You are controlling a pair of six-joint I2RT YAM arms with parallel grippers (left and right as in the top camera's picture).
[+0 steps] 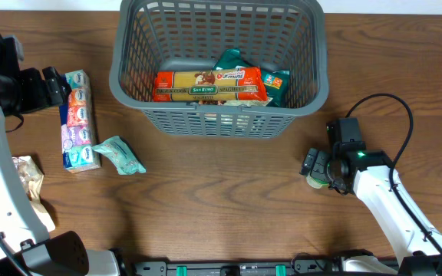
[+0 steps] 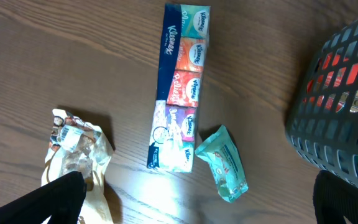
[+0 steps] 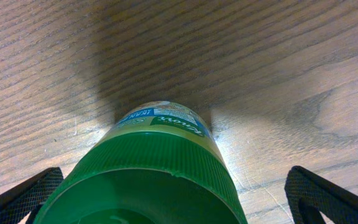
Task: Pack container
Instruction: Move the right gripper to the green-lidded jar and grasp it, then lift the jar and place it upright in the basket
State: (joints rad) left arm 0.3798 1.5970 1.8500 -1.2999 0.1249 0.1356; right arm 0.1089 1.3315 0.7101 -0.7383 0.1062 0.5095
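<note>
Seen from above, the grey basket stands at 12 o'clock on the wooden table, upright with its open side up. Inside it a long pack of spaghetti lies across the bottom, and some teal packets lie behind it, toward 12 o'clock and 3 o'clock.

The left hand is at 9 o'clock of the basket, well apart from it. Its fingers stand wide apart and hold nothing. Just beside this hand, toward 4 o'clock, a long pack of tissues lies flat on the table. A small teal packet lies at the lower end of the tissues, at about 4 o'clock, touching or nearly touching them. A crumpled clear bag lies at 8 o'clock of the tissues.

The right hand is at 4 o'clock of the basket, near it but apart. Its fingers are also spread wide, and a jar with a green lid sits between them. There is a gap on each side of the jar, so it is not gripped. I cannot tell if the jar stands upright or lies down.
</note>
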